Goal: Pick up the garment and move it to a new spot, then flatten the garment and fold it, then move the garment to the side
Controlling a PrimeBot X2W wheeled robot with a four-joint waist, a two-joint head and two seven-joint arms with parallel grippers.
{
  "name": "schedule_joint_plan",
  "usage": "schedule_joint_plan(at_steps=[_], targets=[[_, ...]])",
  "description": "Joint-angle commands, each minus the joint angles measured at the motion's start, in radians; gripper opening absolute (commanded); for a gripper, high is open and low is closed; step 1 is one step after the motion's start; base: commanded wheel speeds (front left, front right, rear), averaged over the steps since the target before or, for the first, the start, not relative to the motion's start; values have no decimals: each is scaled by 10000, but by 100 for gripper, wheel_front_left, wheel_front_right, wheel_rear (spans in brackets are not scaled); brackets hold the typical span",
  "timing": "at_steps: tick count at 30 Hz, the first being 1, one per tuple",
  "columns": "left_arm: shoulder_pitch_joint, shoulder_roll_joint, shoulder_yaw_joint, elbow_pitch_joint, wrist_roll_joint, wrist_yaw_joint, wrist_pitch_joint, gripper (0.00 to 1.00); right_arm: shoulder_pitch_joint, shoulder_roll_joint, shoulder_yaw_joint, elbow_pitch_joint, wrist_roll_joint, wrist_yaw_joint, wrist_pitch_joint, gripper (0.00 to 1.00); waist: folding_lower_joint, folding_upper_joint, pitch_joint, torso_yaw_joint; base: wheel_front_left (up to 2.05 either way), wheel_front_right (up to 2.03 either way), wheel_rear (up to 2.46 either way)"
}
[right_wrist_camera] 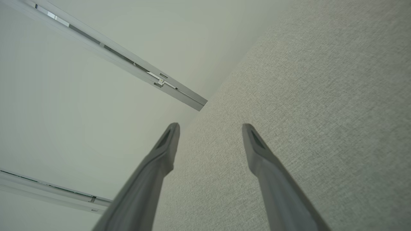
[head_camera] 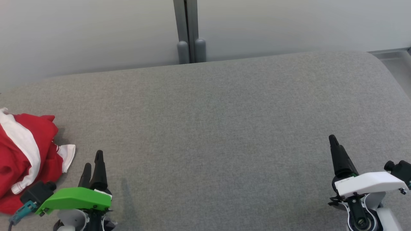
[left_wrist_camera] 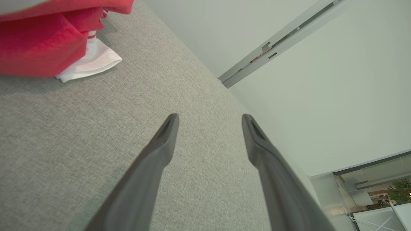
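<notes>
A crumpled red fabric garment [head_camera: 25, 154] with white bands lay bunched at the far left edge of the wide grey woven-cloth surface [head_camera: 208, 122]. The left gripper [head_camera: 93, 158], under a green cover, stood just beside the garment's white cuff without touching it, its two dark fingers spread apart and holding nothing. The right gripper [right_wrist_camera: 210, 126], under a white cover, was well apart at the right, its fingers likewise spread and empty, pointing toward the pale wall [head_camera: 96, 32].
</notes>
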Motion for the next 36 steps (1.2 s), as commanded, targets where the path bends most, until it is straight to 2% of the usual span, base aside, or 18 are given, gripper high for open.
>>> schedule_joint_plan(at_steps=[1, 23, 36], targets=[[-289, 136, -85, -122, 414, 76, -104, 100, -137, -43, -12, -161, -353, 2, -126, 100, 0, 0, -1, 1, 0, 0, 0], [-566, 578, -958, -127, 3382, 580, -819, 100, -554, -23, 195, -321, -3592, 3, -849, 100, 0, 0, 41, 23, 0, 0, 0], [-431, 581, -1198, 44, 4672, 818, -1183, 100, -382, -29, 246, 65, -4998, 4, -1210, 100, 0, 0, 56, 53, 0, 0, 0]])
